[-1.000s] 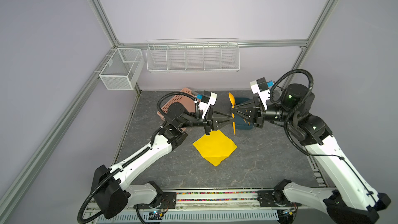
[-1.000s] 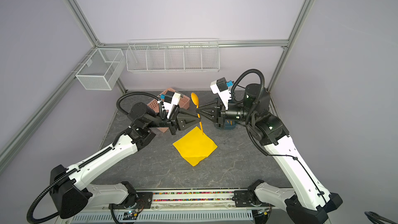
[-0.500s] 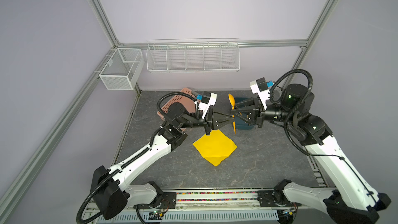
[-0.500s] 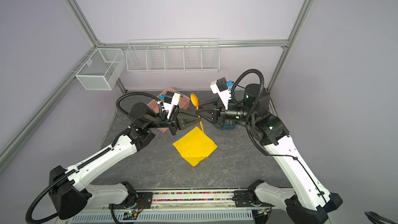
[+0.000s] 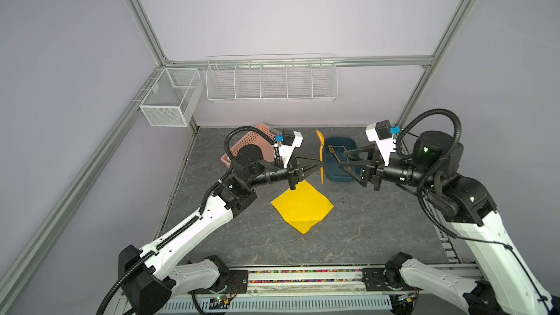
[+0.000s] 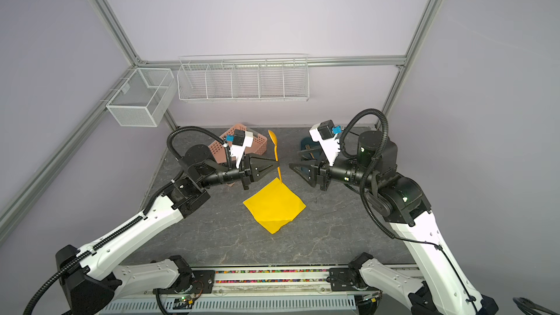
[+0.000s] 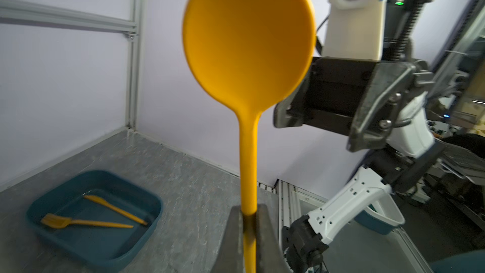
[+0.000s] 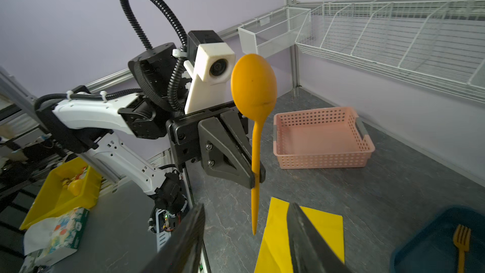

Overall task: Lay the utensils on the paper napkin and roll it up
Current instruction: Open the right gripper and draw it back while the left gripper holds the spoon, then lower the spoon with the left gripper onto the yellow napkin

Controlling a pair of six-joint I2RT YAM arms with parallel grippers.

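Note:
The orange spoon [image 5: 320,146] [image 6: 273,143] hangs upright above the table, bowl up. My left gripper [image 5: 316,166] [image 7: 248,214] is shut on its handle. The handle's tip ends above the far corner of the yellow paper napkin [image 5: 301,207] [image 8: 315,229], which lies flat on the table. My right gripper [image 5: 341,160] [image 8: 246,206] is open and holds nothing; it faces the spoon [image 8: 253,82] from a short way to the right. The fork [image 7: 56,221] [image 8: 461,240] and the knife [image 7: 115,208] lie in the dark blue tray [image 5: 339,177] [image 7: 105,250].
A pink perforated basket [image 5: 257,137] [image 8: 322,137] stands at the back left behind my left arm. A long wire rack [image 5: 271,80] and a mesh box [image 5: 169,101] hang on the walls. The dark grey table [image 5: 363,231] spreads round the napkin.
My right gripper has opened, let go of the spoon and drawn back to the right. The left gripper has stayed shut on the handle, and the spoon has moved a little to the left.

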